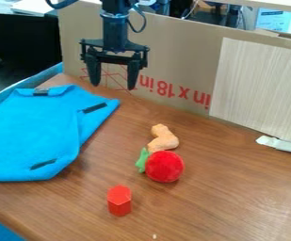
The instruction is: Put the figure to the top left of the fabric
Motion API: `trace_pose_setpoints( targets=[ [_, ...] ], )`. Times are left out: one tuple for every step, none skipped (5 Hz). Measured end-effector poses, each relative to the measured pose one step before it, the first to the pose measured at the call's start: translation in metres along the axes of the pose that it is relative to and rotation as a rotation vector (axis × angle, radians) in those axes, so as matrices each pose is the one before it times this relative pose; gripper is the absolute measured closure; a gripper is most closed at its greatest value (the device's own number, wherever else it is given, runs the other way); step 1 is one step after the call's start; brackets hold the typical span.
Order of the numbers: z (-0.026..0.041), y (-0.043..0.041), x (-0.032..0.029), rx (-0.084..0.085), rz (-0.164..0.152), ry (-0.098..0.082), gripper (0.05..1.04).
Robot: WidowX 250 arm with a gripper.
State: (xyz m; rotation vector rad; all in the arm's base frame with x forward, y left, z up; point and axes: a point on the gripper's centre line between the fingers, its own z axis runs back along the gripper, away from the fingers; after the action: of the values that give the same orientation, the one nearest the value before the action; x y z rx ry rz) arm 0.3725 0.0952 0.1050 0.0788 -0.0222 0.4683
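Gripper (113,86): your black tool hung from the top edge, left of centre, in front of the cardboard, its two fingers pointing down and spread wide apart, with nothing held between them.
Figure: you could not tell for certain which piece this name meant; the red block and the peach-coloured piece both lay to the right of the fabric, on the bare wood.
Red block (120,201): you had a small six-sided piece standing upright, below and to the left of the round red toy, well apart from the fabric.
Peach-coloured piece (163,139): you had a bent, lumpy shape near the middle, just beyond the round toy; you could not tell whether the two touched.
Round red toy (165,166): you had a soft-looking ball between the other two pieces, with a green leafy part (141,161) at its left side.
Fabric (28,136): your bright blue cloth lay flat across the left of the table, with dark strips on it.
Table (223,202): your work surface was brown wood grain.
Cardboard (173,70): behind your table stood a tan sheet with red print, and a pale striped panel (261,84) covered its right part.
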Motion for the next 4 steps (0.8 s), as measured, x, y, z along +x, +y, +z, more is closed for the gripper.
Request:
trace_pose_setpoints(
  targets=[
    [-0.01588,-0.00211,-0.00271,-0.0016,0.0081,0.0306,0.083],
    [-0.02113,-0.01998,-0.0134,-0.0875,0.056,-0.0244,0.083],
    [0.0019,-0.01806,-0.00609,-0.1136,0.0798,-0.0612,0.083],
    [-0.01082,-0.01481,-0.00567,-0.1034,0.1317,-0.0813,0.083]
  ],
)
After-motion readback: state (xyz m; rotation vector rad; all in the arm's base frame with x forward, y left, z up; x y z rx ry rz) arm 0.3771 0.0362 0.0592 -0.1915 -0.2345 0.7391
